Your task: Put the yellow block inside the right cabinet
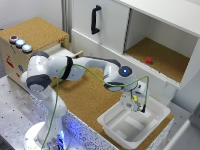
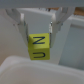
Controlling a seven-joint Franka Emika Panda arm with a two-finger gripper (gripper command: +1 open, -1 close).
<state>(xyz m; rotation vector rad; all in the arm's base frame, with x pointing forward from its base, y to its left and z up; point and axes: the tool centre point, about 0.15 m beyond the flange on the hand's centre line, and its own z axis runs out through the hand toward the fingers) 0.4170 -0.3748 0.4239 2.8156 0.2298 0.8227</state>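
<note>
Your gripper (image 2: 39,31) is pinching the yellow block (image 2: 40,46) between its fingers (image 2: 23,27), and you see it hang just above the white tray (image 1: 159,111). From that tray, the right cabinet (image 1: 165,62) lies up and toward the exterior view's right. You can see the small red cube (image 1: 148,60) sitting on its cork floor.

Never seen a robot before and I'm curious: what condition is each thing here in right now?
Robot's fingers: shut on the tiny yellow block, held above the white plastic tray.
White tray: nothing visible inside.
Wide white-walled cabinet with cork floor: open.
Small red cube: resting inside that cabinet.
White door with black handle: closed.
</note>
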